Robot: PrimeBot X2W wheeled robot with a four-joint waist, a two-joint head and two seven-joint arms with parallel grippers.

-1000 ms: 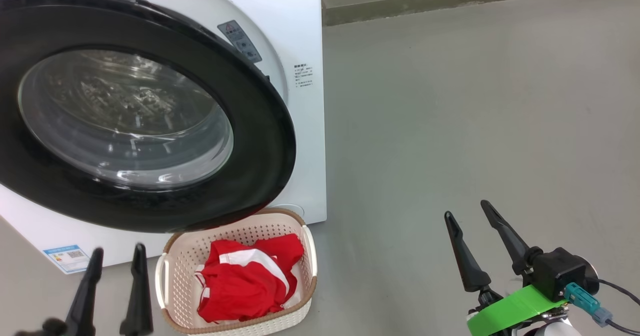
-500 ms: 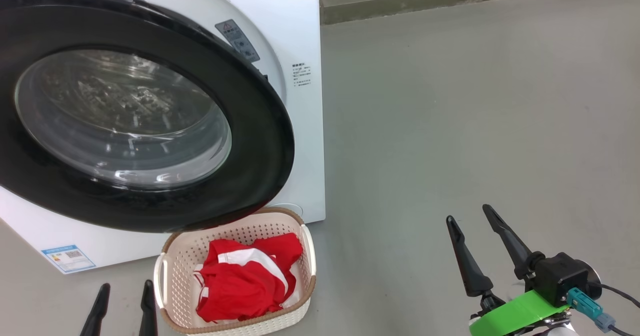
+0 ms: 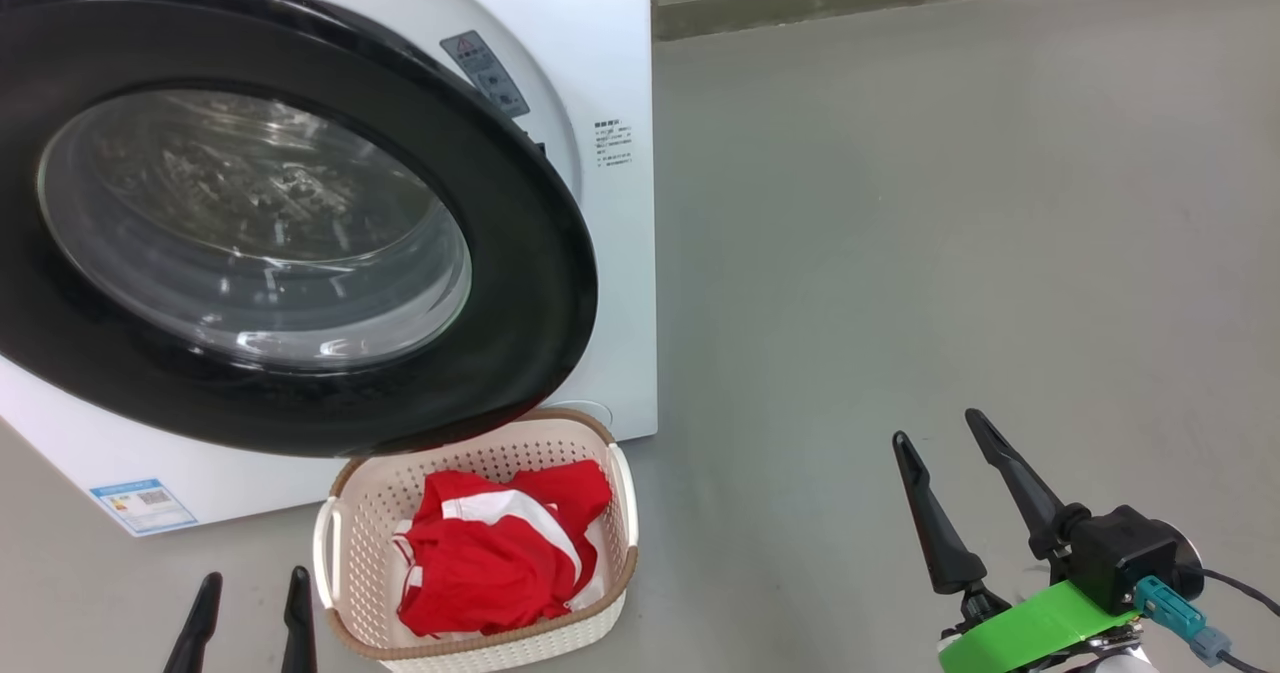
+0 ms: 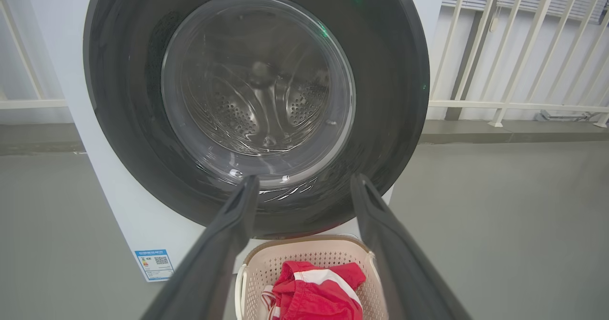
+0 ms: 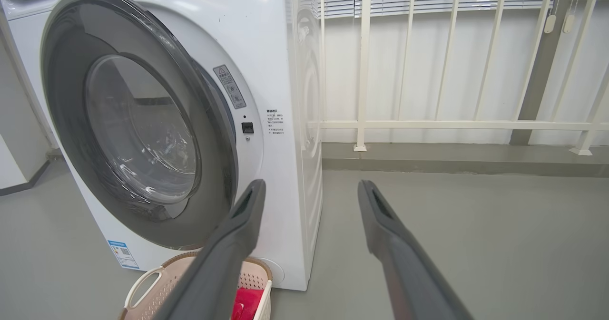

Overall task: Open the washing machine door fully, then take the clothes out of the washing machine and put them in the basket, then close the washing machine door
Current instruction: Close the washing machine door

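— The washing machine door (image 3: 260,223) has a glossy black rim and clear glass; the drum (image 4: 259,106) behind it looks like perforated steel.
— At six o'clock from it, the basket (image 3: 365,523) is matt perforated plastic, and the clothes (image 3: 490,573) are soft red cloth.

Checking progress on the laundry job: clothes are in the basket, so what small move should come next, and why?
Probably bring the right tool up to press the washing machine door shut at its black rim: the right wrist view shows it ajar, the clothes lie in the basket, and that tool is open and empty.
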